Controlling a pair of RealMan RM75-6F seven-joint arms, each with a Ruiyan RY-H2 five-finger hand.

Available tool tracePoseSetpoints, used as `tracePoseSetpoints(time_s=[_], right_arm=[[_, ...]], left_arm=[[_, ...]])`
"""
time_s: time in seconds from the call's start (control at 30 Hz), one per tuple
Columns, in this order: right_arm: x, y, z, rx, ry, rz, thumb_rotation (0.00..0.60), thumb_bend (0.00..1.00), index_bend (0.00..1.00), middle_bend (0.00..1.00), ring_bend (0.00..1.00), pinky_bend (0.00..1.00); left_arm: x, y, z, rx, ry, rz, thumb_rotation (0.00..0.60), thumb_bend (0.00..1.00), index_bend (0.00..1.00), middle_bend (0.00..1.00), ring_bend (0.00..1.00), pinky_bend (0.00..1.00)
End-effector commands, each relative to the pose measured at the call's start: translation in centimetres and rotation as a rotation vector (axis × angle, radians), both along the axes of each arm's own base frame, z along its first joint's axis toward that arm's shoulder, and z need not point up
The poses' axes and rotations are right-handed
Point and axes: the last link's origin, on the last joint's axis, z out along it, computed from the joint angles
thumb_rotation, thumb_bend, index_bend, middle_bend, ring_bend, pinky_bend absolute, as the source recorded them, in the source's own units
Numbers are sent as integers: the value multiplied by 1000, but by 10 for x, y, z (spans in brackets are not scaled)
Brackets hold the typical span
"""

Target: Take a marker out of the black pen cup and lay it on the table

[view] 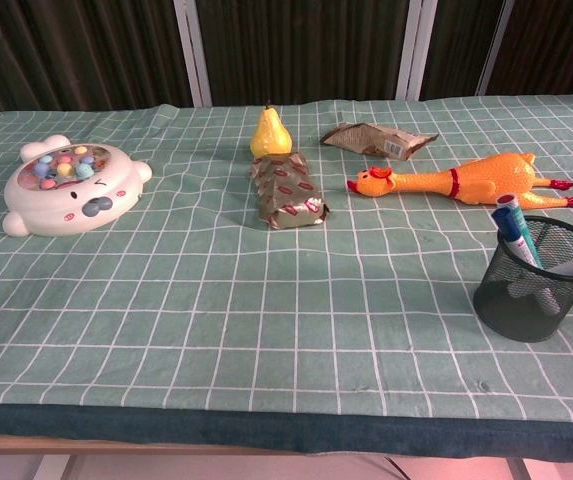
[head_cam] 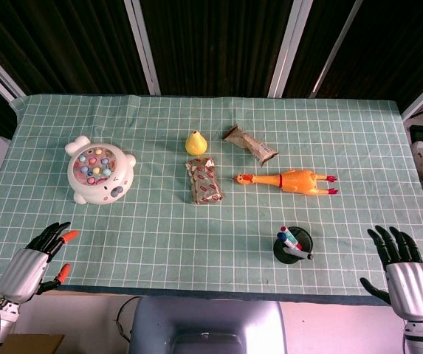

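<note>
Head view: the markers (head_cam: 290,237) stand in the black pen cup (head_cam: 293,246) near the desk's (head_cam: 159,221) front edge. Right robot hand (head_cam: 403,269) and left robot hand (head_cam: 38,258) hover spread, empty — a crowding grasp could tip the light cup.

A green checked tablecloth (head_cam: 196,243) covers the table before dark slatted panels (head_cam: 211,44) with white posts.
</note>
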Motion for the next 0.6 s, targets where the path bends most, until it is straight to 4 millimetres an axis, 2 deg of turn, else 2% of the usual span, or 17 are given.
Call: tracePoseSetpoints(time_s=[0.03,0.23,0.27,0.33,0.43,0.5,0.6], right_arm=[[1,-2,-1,3,-7,12,600,146,244,225,117,235],[0,-5,-3,0,-19,35,600,151,279,228,150,238],[1,-5,-3,-1,-16,47,600,151,301,255,205,263],[3,-6,-4,-2,-7,65,600,151,342,370,373,384],[4,-10,-6,13,19,90,600,151,429,645,686,649],[4,-13,-10,36,37,94,600,151,479,783,841,771],[5,-20,-14,72,61,100,600,151,534,902,964,901]], left_arm=[[0,0,0,2,0,1,600,449,184,50,1,217],[1,-3,2,8,-2,-4,600,450,184,50,1,217],[0,-2,3,8,-3,-3,600,450,184,50,1,217],[0,-2,3,7,-3,0,600,450,184,50,0,217],[-1,-3,5,10,-7,9,600,449,184,50,0,218],[0,-5,6,19,-10,2,600,449,184,50,1,218],[1,-6,7,21,-12,-2,600,449,184,51,0,218]])
